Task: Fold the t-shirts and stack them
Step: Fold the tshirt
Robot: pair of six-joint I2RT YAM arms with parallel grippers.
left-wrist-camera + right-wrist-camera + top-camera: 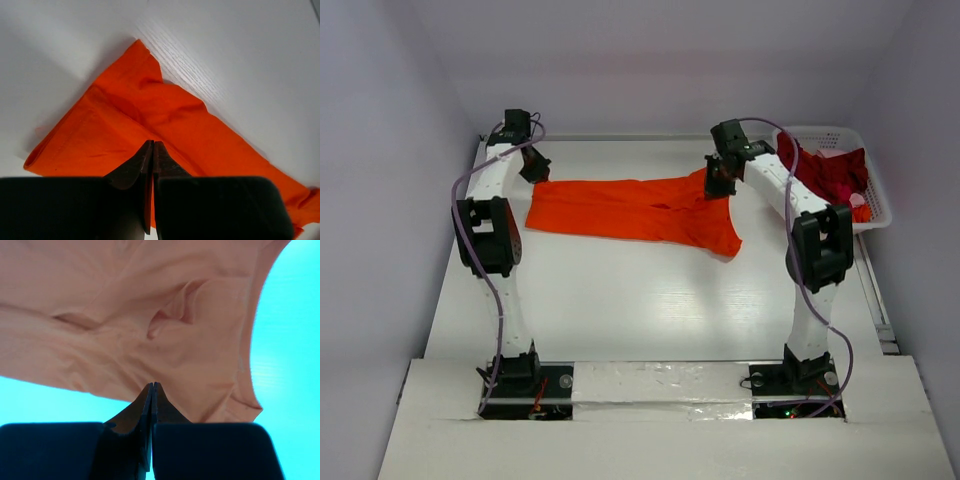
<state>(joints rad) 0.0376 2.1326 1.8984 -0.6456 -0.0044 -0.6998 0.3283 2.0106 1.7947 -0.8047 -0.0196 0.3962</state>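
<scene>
Nearest to us, the left arm's base [515,372] and the right arm's base [808,372] sit bolted at the near edge of the white table [640,300], which spreads out beneath and well beyond both grippers.

Between the two grippers we see the orange t-shirt [620,210] stretched out as a long, crumpled band on the far half of the table. Its left end reaches up to the left gripper [534,165], and its right end bunches under the right gripper [718,183], with a flap trailing nearer to us from there.

Out past the right gripper, on its outer side, stands the white lattice basket [876,192] at the table's far right corner. We see the dark red t-shirts [830,170] heaped in it, spilling over its rim.

From the left wrist we find the left gripper [152,143] with its fingers pressed together, empty above the orange t-shirt [130,120], a sliver of orange showing in the slit between them; the cloth fans away ahead of the tips.

From the right wrist the colours look washed out. We see the right gripper [152,384] likewise closed, empty above the orange t-shirt [150,315], which spreads ahead of the tips in soft wrinkles.
</scene>
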